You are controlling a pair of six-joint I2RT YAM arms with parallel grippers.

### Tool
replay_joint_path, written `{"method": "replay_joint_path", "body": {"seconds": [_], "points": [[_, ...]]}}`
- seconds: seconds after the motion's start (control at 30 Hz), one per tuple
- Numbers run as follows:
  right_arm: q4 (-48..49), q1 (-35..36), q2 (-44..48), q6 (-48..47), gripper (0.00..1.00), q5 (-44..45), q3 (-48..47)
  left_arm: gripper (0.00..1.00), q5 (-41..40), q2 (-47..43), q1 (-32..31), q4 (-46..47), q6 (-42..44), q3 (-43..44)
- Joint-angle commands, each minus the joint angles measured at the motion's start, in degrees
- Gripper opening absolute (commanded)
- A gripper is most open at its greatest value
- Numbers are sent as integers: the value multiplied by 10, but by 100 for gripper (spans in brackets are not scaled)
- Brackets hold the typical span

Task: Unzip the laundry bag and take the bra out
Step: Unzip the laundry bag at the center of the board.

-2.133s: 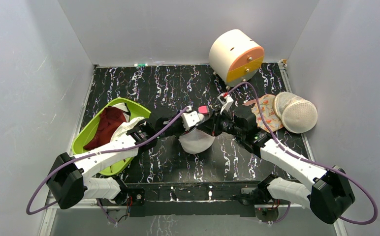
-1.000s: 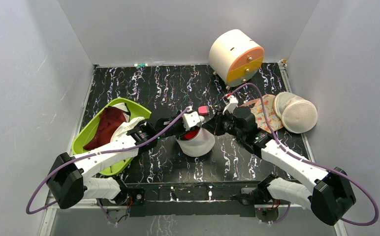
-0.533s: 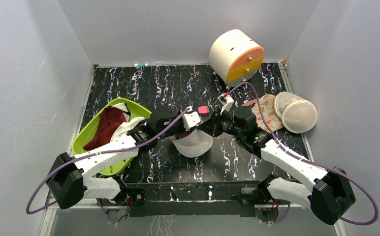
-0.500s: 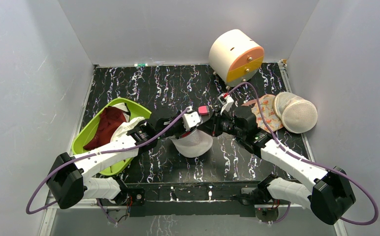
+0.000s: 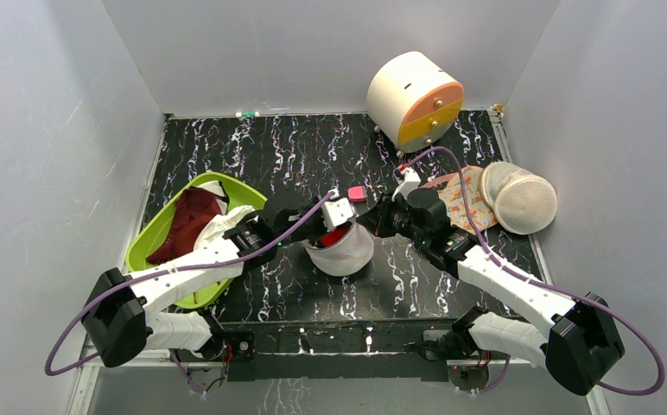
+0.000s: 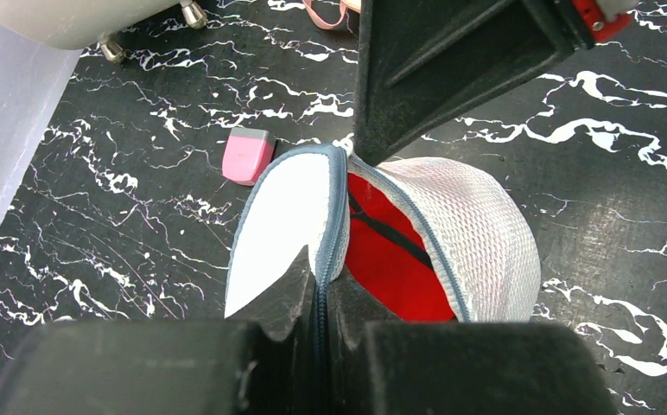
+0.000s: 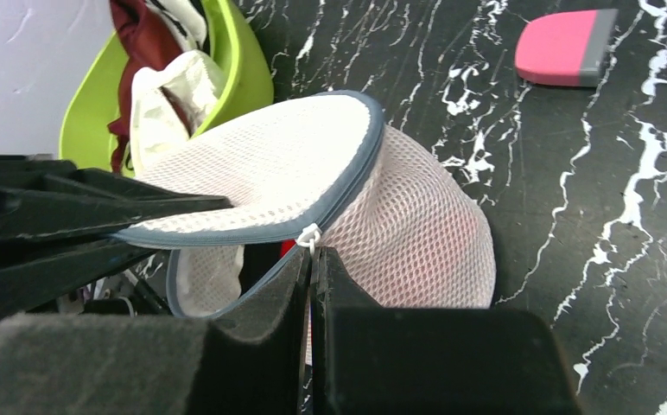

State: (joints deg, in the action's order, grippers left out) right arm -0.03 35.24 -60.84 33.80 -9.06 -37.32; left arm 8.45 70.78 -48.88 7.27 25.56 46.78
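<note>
The laundry bag (image 5: 345, 252) is a white mesh pouch with a grey-blue zip rim, at the table's middle between both arms. It stands partly open, also in the left wrist view (image 6: 477, 233) and right wrist view (image 7: 416, 225). The red bra (image 6: 390, 259) shows inside its mouth, and as a red patch from above (image 5: 335, 236). My left gripper (image 6: 323, 281) is shut on the bag's zip rim. My right gripper (image 7: 310, 252) is shut on the white zip pull (image 7: 309, 234) at the opposite rim.
A green bin (image 5: 153, 232) with a maroon garment stands at the left. A pink eraser-like block (image 5: 357, 194) lies just behind the bag. A white and orange drum (image 5: 413, 99) stands at the back. A domed mesh bag (image 5: 520, 199) and orange floral fabric (image 5: 468, 194) lie at the right.
The bag's mouth has spread wider than half a second ago, and the red bra shows inside again. My right gripper has shifted slightly right with the zip pull.
</note>
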Motion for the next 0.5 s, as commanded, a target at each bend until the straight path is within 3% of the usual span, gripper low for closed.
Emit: {"method": "replay_joint_path", "body": {"seconds": [0.0,0.1,0.23,0.33,0.47], "points": [[-17,-2,11,6,0,59,-19,0,-10,-24,-2,15,6,5],[11,-2,14,-5,0,18,-14,2,-9,-21,-3,12,7,7],[62,-2,19,-20,0,-68,-6,26,-9,-19,-4,10,9,6],[90,-2,13,-21,0,-126,-4,36,-9,-18,-5,9,8,7],[114,-2,0,-16,0,-162,-2,40,-10,-17,-6,9,8,8]]}}
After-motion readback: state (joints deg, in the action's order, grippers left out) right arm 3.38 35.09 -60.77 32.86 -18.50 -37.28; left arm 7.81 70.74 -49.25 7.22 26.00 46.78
